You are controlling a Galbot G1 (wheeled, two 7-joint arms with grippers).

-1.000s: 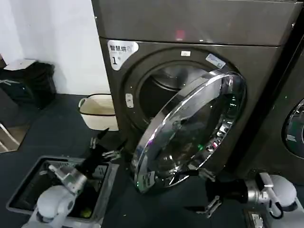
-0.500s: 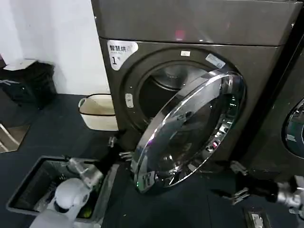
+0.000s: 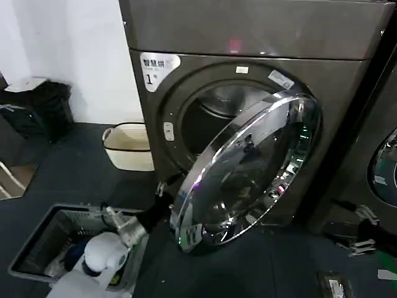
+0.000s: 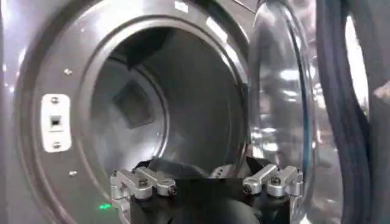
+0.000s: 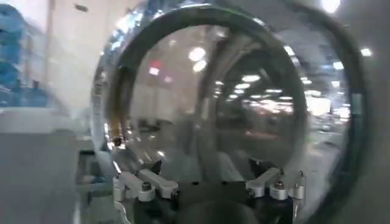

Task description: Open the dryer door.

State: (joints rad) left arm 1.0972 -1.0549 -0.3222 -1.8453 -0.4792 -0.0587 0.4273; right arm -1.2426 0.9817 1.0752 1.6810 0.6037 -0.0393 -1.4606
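Observation:
The dryer door (image 3: 248,171), a big round porthole with a chrome rim and dark glass, stands swung partly out from the drum opening (image 3: 217,115), hinged on its right. My left gripper (image 3: 162,197) is low, just beside the door's lower left rim, and open. In the left wrist view its fingers (image 4: 141,182) spread wide before the dark drum (image 4: 158,103), with the door's edge (image 4: 277,103) to one side. My right gripper (image 3: 347,228) hangs low at the far right, clear of the door, open. In the right wrist view it (image 5: 207,173) faces the door's shiny outer face (image 5: 213,97).
A cream laundry basket (image 3: 127,146) sits on the floor left of the dryer. A grey crate (image 3: 37,239) with items lies at the lower left under my left arm. A neighbouring machine (image 3: 384,167) stands at the right. A black bin (image 3: 37,108) stands against the left wall.
My left gripper has moved right and forward to the door's lower left rim. My right gripper has pulled away to the right, off the door's lower edge. The door has barely moved.

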